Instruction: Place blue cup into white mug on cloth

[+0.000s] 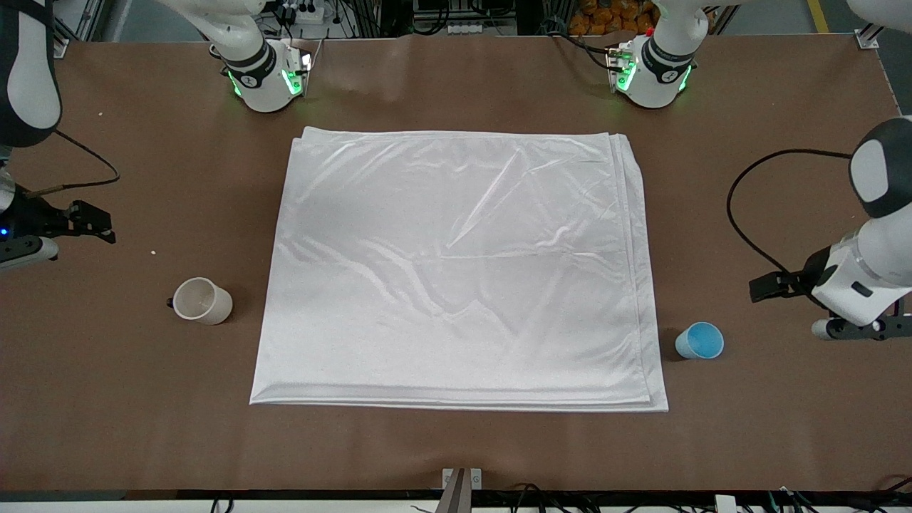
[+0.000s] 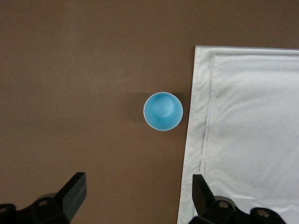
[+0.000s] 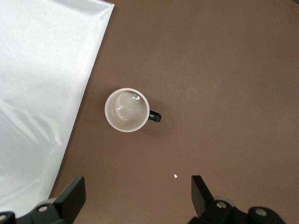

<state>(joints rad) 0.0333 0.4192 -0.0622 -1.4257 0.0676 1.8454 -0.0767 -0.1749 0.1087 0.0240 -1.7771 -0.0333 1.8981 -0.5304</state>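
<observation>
1. Brown worktop (image 1: 456, 442), white cloth (image 1: 456, 271) spread at centre.
2. Blue cup (image 1: 700, 340) upright just off the cloth, toward the left arm's end; left gripper (image 2: 135, 193) above it, spread wide.
3. White mug (image 1: 202, 301) under the right gripper (image 3: 135, 196), likewise spread.

Even overhead light, soft short shadows; sheen glares on the cloth (image 1: 456, 271), wrist views slightly soft at the edges
</observation>
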